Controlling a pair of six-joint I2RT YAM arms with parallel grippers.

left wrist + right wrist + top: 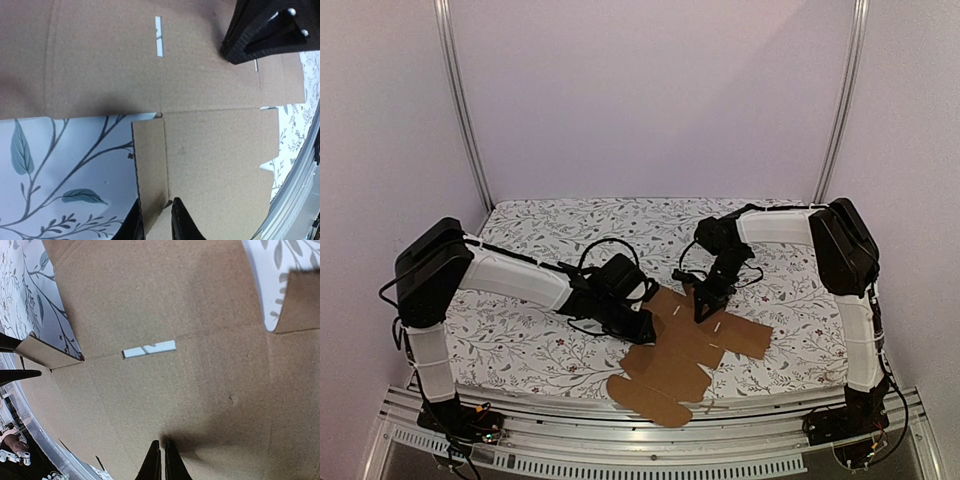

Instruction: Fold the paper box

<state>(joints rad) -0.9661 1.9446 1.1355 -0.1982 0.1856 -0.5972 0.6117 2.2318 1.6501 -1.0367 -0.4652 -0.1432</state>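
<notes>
The paper box (pixel 685 365) lies as a flat brown cardboard sheet on the floral cloth, and its near flap reaches the table's front edge. My left gripper (pixel 642 328) is at the sheet's left edge. In the left wrist view its fingers (pixel 182 225) stand slightly apart on either side of a narrow raised side flap (pixel 150 165), so my left gripper (pixel 155 220) is open. My right gripper (pixel 705 312) is shut, and its tip presses down on the sheet's middle panel (pixel 200 305). In the right wrist view my right gripper (pixel 162 450) holds nothing.
A floral tablecloth (pixel 540 340) covers the table. A metal rail (pixel 620 440) runs along the front edge, close to the sheet's near flap. Lilac walls and two upright posts (pixel 465 110) close in the back and sides. Cables hang by both wrists.
</notes>
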